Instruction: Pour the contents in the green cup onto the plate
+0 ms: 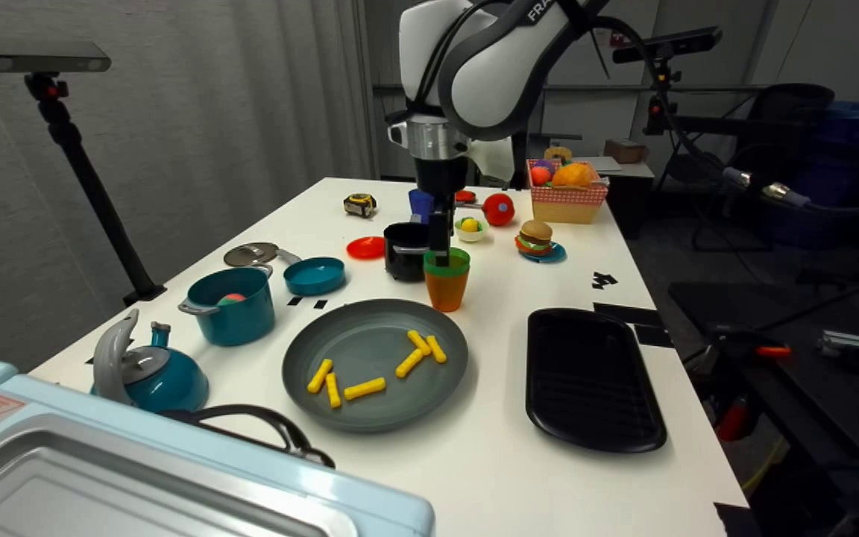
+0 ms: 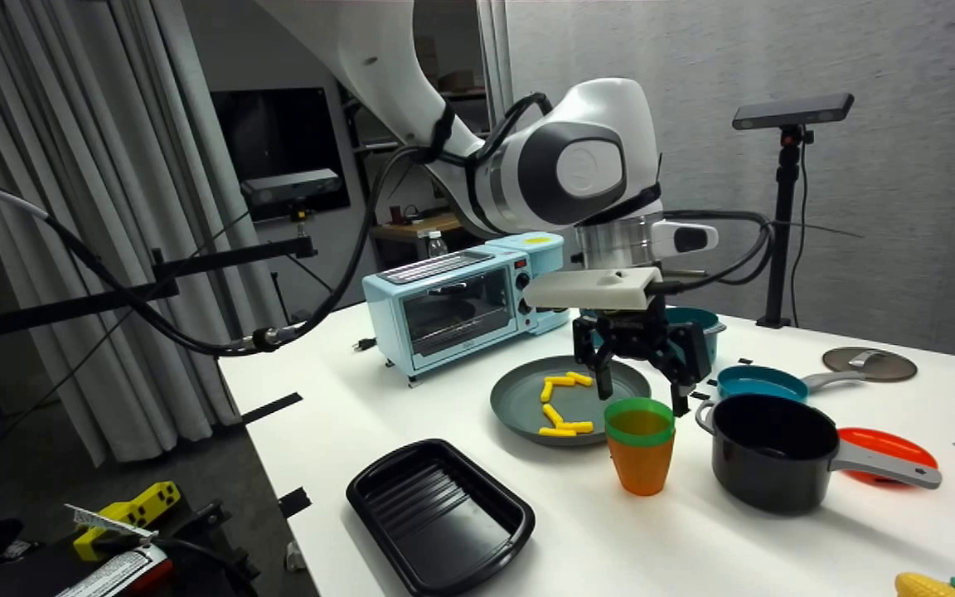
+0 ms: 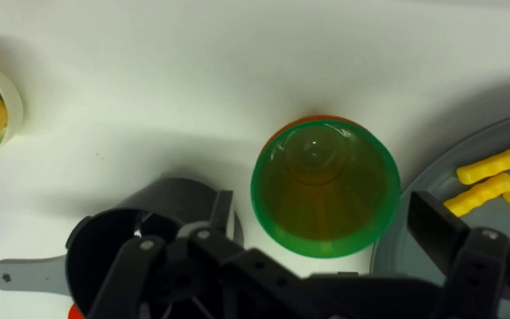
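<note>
The green cup (image 1: 458,261) sits upright, nested in an orange cup (image 1: 446,291) on the table; its rim also shows in an exterior view (image 2: 642,406). In the wrist view the green cup (image 3: 326,247) looks empty inside. The contents, several yellow sticks (image 1: 365,388), lie in two groups on the dark grey plate (image 1: 370,328), beside the cups. The plate also shows in the wrist view (image 3: 410,248). My gripper (image 2: 642,396) is open and holds nothing. Its fingertips (image 3: 321,199) are apart on either side of the green cup, near rim height; I see no contact.
A black pot (image 2: 776,464) stands close beside the cups, beside one finger. A black tray (image 1: 593,380) lies near the plate. A teal pan (image 1: 315,276), teal pot (image 1: 232,306), kettle (image 1: 161,377) and light blue toaster oven (image 2: 461,298) stand around. A small bowl (image 1: 470,231) lies farther off.
</note>
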{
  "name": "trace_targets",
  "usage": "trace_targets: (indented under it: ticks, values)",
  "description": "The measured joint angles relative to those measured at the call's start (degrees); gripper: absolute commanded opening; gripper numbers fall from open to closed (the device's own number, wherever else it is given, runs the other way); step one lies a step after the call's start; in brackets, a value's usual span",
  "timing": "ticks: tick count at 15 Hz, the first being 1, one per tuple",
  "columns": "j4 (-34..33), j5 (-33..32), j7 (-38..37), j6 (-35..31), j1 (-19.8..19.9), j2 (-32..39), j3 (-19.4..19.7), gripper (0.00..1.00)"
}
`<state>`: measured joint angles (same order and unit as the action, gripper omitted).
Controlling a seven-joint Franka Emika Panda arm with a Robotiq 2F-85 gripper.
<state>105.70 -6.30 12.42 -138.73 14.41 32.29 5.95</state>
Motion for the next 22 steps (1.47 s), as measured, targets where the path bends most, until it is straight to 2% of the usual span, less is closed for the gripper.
trace_targets:
  ticks: [7, 12, 22]
  values:
    - [11.25, 0.08, 1.72, -13.75, -0.17, -8.61, -1.56, 1.00]
    - [18.08, 1.62, 3.87, -19.54, -0.18, -13.46, -4.43, 1.00]
    - [21.58, 4.70, 5.53, -21.53, -0.18, -15.26, -5.87, 1.00]
